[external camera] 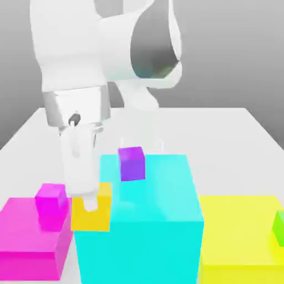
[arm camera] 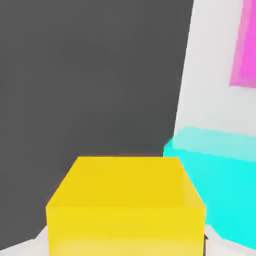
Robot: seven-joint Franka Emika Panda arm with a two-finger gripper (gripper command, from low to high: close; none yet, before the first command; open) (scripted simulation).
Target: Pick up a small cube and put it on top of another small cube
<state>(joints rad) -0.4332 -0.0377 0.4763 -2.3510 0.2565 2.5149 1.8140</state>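
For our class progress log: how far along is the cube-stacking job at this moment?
Done: the gripper is shut on the small orange-yellow cube, which appears lifted between the magenta block and the cyan block. In hand: carrying it. Left: setting it on another small cube, such as the magenta cube or purple cube; nothing is stacked yet.

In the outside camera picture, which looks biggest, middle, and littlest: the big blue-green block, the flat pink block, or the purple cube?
1. Big blue-green block
2. Flat pink block, partly cut off at the picture's edge
3. Purple cube
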